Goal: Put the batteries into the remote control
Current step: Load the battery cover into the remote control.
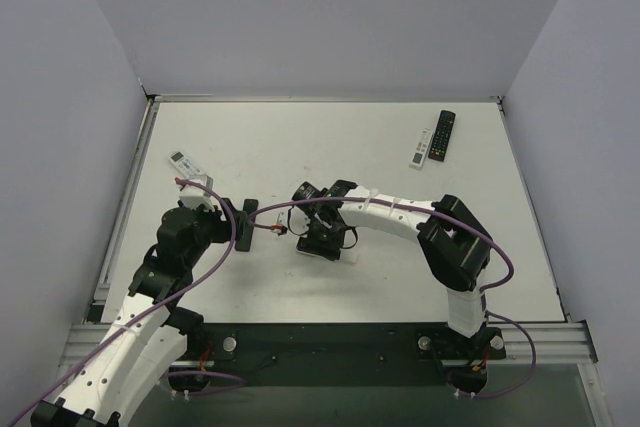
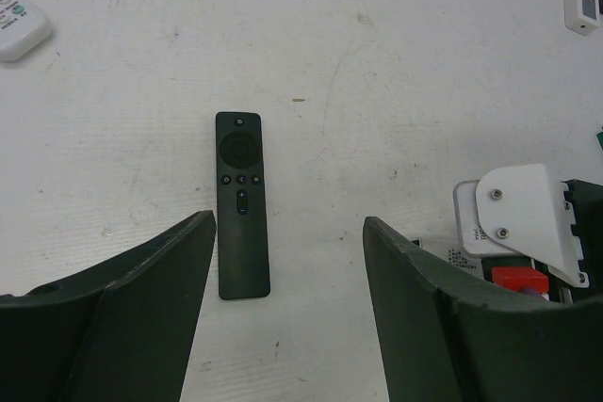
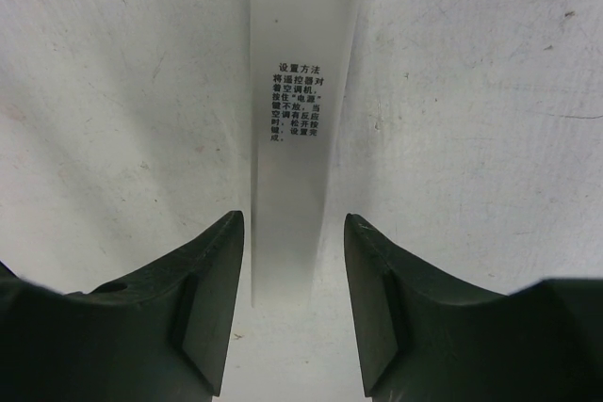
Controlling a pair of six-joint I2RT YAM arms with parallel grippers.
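Where the right wrist camera looks down, the remote control (image 3: 303, 35) lies on the table (image 1: 300, 137) with its plain white back uppermost. A block of printed characters sits at mid-length and a dark slot at its 12 o'clock end. In that view it runs from 12 to 6 o'clock. In the top view it sits close to the table's centre, mostly hidden beneath the right arm's wrist.

Right gripper (image 3: 294, 218): fingers moderately parted, one on each long side of the remote control's 6 o'clock end. A strip of table shows between the case and the right-hand finger, so nothing is gripped.

Left gripper (image 2: 287, 223): fingers wide, holding nothing. A black slim remote (image 2: 242, 204) lies button side up at 9 o'clock from the remote control. Its near end falls between the two fingers, closer to the left one. These fingers do not touch the table.

Further out, a white remote (image 1: 186, 162) lies toward 10 o'clock from the table's centre. Toward 2 o'clock, a black remote (image 1: 443, 134) and a small white remote (image 1: 422, 147) lie side by side, well apart from both grippers.
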